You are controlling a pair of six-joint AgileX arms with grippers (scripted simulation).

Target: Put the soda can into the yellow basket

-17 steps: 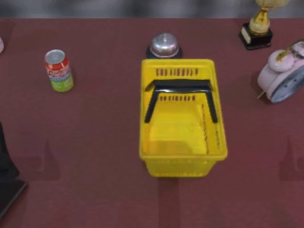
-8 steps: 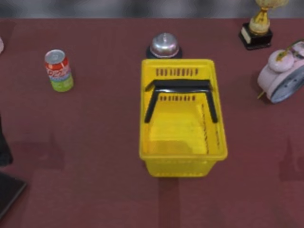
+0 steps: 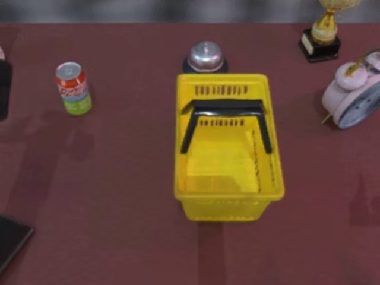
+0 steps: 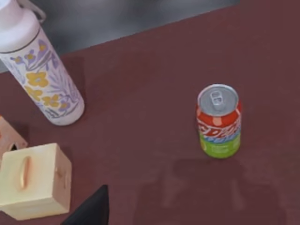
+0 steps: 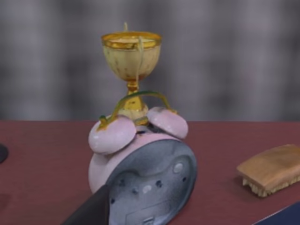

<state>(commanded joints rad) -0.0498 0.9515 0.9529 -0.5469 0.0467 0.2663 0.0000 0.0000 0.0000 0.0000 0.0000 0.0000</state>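
The soda can [image 3: 73, 88] stands upright at the far left of the table, red above, lime-green below, with a silver top. In the left wrist view the soda can [image 4: 219, 121] stands alone on the red cloth. My left gripper [image 3: 3, 89] shows as a dark shape at the table's left edge, level with the can and apart from it. One dark fingertip [image 4: 93, 210] shows, and the gripper's shadow has two spread prongs. The yellow basket [image 3: 267, 127] sits in the middle, its black handle [image 3: 225, 108] raised. My right gripper [image 5: 192, 211] is open in front of a pink alarm clock, out of the top view.
A silver bell [image 3: 205, 57] stands just behind the basket. A gold trophy [image 3: 323, 32] and the pink alarm clock [image 3: 354, 92] are at the far right. A flowered bottle [image 4: 40, 70] and a wooden box [image 4: 33, 180] stand left of the can. A brush [image 5: 272, 169] lies by the clock.
My left arm has swung from the near left corner up along the left edge, now level with the can. Its shadow has moved towards the can. Nothing else moved.
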